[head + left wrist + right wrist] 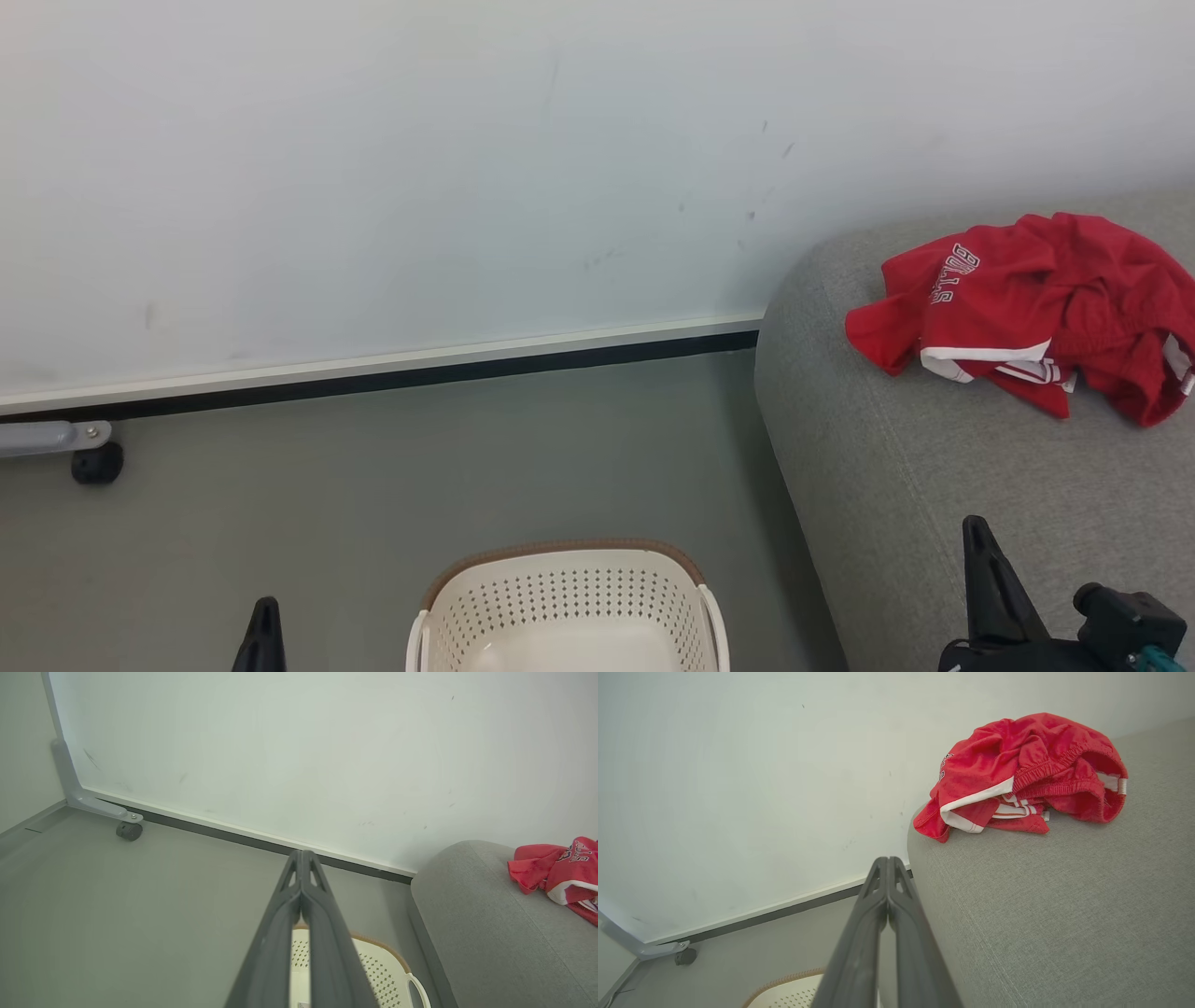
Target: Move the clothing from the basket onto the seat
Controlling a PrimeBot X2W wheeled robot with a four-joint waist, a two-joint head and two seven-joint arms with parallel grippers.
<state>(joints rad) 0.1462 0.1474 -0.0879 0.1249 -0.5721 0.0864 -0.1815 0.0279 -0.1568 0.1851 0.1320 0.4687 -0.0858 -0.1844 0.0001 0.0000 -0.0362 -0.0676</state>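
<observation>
Red fabric is already where the task wants it: the clothing lies in a crumpled heap on the seat, at its far left corner close to the wall, with one fold reaching the rounded end edge. The basket stands on the floor near that end of the seat. The part of its inside that shows in the head view looks bare; its near half is out of sight.

The left claw hangs to the left of the basket with its fingers pressed together on nothing. The right claw hovers over the seat's left edge, likewise pressed together and holding nothing.

The step in hand looks like a last check, then a clean retreat. To do it well, look into the basket's hidden near half before calling it done. If a piece remains there, spread the fingers first, come straight down and pinch a bunched fold rather than the trim. Keep both claws well apart from the heap, since its loose folds would probably snag and drag off the edge.

The garments are thin and limp, with a gathered elastic band, white-striped trim and white outlined lettering. The seat is grey woven upholstery, softly rounded. The basket is stiff cream plastic, perforated, under a brown woven rim.
</observation>
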